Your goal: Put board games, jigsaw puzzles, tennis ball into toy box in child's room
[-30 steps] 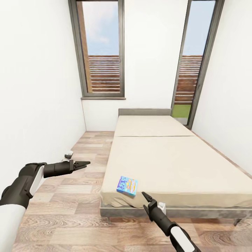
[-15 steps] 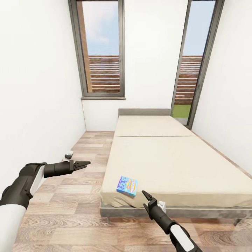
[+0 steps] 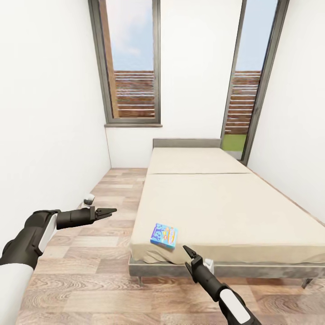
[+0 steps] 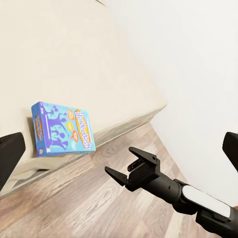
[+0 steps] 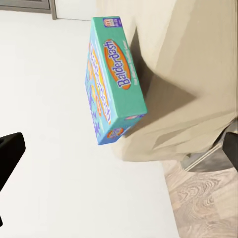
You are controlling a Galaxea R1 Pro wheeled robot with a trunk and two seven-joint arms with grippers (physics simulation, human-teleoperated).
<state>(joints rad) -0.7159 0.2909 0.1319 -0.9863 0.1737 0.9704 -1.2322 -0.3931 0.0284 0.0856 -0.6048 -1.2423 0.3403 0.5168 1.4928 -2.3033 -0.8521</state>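
Blue game (image 3: 164,235) is lying flat near the bed's (image 3: 225,212) foot corner, lettered Balderdash. Right gripper (image 3: 188,253) is hovering just short of it, jaws apart and empty. Left gripper (image 3: 108,211) is hanging over the floor (image 3: 90,271), jaws apart, empty.

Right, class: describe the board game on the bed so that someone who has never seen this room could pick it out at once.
Find the bed, a low wide one with a beige mattress, running from the window wall toward the camera. At its near corner on the robot's left lies the board game, flat on the mattress just in from the edge. It is a small blue printed box lettered Balderdash, the one coloured thing on the plain beige.
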